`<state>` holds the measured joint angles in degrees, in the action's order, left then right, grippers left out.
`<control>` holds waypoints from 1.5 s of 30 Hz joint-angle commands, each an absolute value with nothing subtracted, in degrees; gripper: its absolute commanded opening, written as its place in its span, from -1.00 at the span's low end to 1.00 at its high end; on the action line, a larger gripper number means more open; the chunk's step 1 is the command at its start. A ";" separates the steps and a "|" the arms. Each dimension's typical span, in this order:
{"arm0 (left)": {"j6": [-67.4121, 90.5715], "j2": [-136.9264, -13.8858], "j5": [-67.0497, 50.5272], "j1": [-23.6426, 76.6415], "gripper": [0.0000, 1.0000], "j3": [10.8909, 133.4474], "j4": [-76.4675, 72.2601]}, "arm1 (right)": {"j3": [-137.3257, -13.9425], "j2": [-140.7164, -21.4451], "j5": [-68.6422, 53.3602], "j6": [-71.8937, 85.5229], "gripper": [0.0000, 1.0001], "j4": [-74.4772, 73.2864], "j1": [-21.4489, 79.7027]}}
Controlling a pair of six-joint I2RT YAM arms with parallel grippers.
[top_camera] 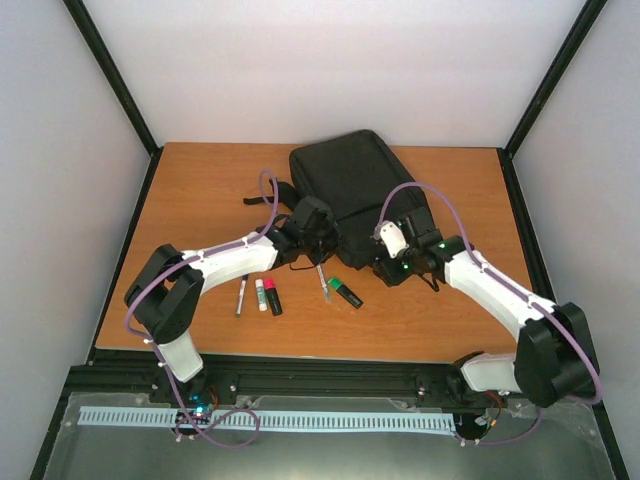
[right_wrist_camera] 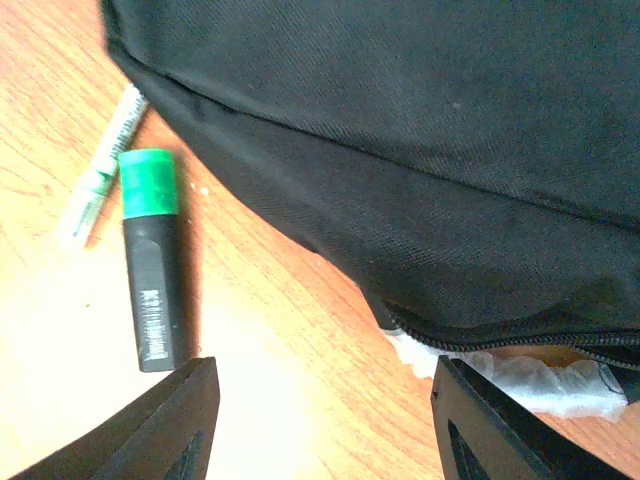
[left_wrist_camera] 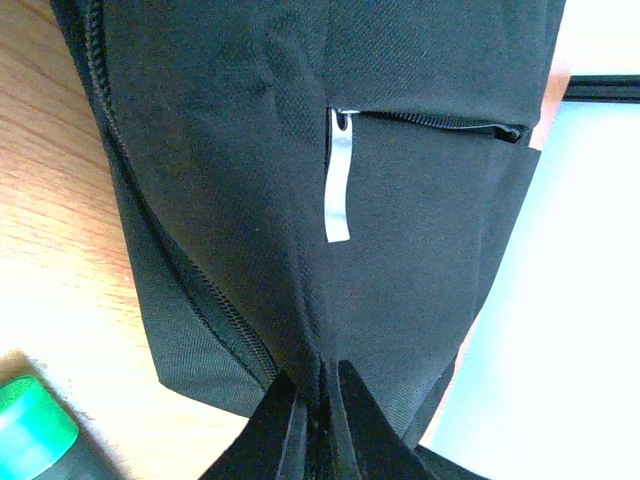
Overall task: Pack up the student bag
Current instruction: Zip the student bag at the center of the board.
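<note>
1. Bag [top_camera: 350,185] lies flat at the middle of the counter [top_camera: 200,190], toward the far edge, with its near end between my two arms.
2. My left pincer [left_wrist_camera: 320,425] is closed tight on a ridge of the bag's black cloth, which tents up toward the fingers. My right pincer [right_wrist_camera: 325,425] stands wide and holds nothing, low over bare counter just beside the bag's corner.
3. I judge the bag soft and light. The weave creases and folds where it is pinched, so it will sag and drag rather than lift as one piece. The cloth looks grippy, not slick.
4. The best holds, as I read it, are the silver zip pull [left_wrist_camera: 339,185] for opening, and a seam or a bunched fold for steadying. A flat panel offers the fingers nothing.
5. The zip pull sits at the end of a closed pocket zip. A second zip [right_wrist_camera: 500,335] runs along the near edge, and I cannot tell whether it is open.
6. Something white and crumpled [right_wrist_camera: 520,378] pokes out beneath that edge. I cannot make out whether it is paper or plastic.
7. A green highlighter [right_wrist_camera: 150,260] and a white pen [right_wrist_camera: 100,170] wait beside the bag. Further markers [top_camera: 268,296] lie apart to the left, one of them black with a pink cap.
8. The bag's mouth and inside are hidden from all three views.
</note>
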<state>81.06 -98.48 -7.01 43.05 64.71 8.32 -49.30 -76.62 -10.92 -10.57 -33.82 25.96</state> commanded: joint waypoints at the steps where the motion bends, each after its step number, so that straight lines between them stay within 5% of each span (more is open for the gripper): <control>1: 82.14 -98.33 -7.62 43.33 -0.97 69.15 2.97 | -51.09 -74.00 -10.16 -11.41 0.16 -36.92 25.84; 22: 81.59 -97.57 -8.39 43.33 -0.98 71.02 4.09 | -46.98 -80.19 -5.89 -11.51 -0.14 -21.65 25.82; 35: 81.39 -97.53 -8.46 43.33 -0.98 70.69 4.90 | -45.56 -80.03 -5.54 -13.59 -0.93 -15.73 25.75; 45: 74.97 -97.46 -1.89 43.06 -0.98 69.42 13.94 | -49.26 -81.71 -4.78 -21.78 -0.94 -30.47 21.93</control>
<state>79.50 -99.04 -6.48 43.13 67.05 10.37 -47.48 -81.23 -6.13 -16.45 -23.73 24.47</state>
